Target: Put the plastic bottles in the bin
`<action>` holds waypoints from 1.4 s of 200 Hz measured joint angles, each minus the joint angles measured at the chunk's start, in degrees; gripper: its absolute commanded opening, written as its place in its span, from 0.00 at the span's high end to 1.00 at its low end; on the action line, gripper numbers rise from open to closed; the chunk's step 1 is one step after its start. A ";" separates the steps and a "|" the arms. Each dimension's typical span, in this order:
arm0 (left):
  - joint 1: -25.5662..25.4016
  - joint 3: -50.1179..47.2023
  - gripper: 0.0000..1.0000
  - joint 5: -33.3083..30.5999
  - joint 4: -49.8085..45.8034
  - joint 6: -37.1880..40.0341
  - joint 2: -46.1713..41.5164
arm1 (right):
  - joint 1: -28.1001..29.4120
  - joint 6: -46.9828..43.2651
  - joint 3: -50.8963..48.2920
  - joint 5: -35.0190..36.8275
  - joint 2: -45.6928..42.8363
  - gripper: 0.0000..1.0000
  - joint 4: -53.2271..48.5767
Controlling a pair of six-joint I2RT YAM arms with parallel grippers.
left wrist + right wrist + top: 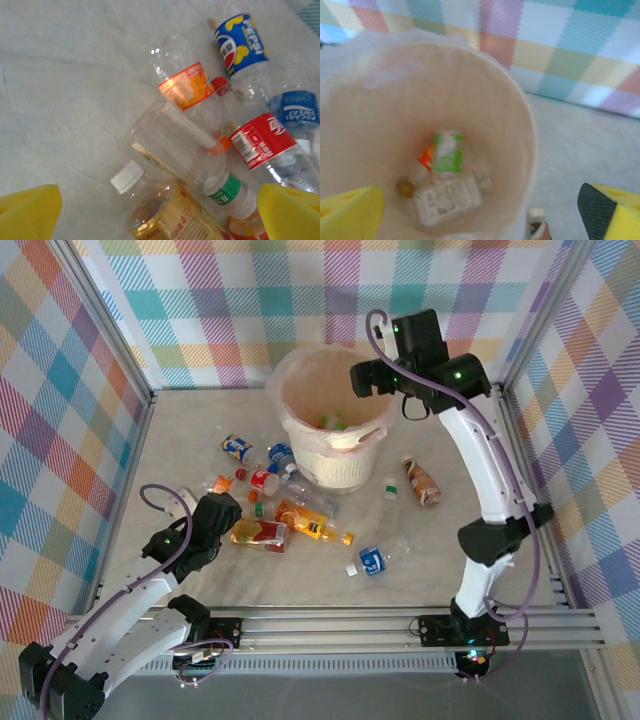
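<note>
The cream bin (350, 470) with a pinkish liner stands at the table's back. My right gripper (372, 378) hangs open over its mouth. In the right wrist view that gripper (480, 215) has nothing between its yellow fingers, and below it the bin (490, 85) holds a green-labelled bottle (447, 152) and a clear white-labelled bottle (447, 200). Several plastic bottles (265, 481) lie scattered left of the bin. My left gripper (222, 512) is open and low, just left of an amber bottle (260, 533). From its wrist, the left gripper (159, 220) straddles that white-capped amber bottle (155, 215).
A brown bottle (423, 482) and a small clear one (391, 488) lie right of the bin. A blue-labelled bottle (375, 560) lies near the front. Beside the amber bottle are a green-labelled (227, 192), red-labelled (262, 140), orange-labelled (187, 85) and Pepsi bottle (240, 42). Checked walls enclose the table.
</note>
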 measured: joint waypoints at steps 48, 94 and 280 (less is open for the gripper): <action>0.00 -3.58 0.00 5.46 2.86 -3.69 0.92 | -1.81 5.86 -23.71 6.73 -11.82 0.00 2.34; 0.00 -3.82 0.00 9.44 7.43 -4.68 5.33 | -5.46 11.96 -41.44 9.18 -24.44 0.00 5.81; 0.04 -6.86 0.00 16.09 16.70 -10.43 15.82 | -11.96 19.98 -58.31 1.60 -29.31 0.00 10.56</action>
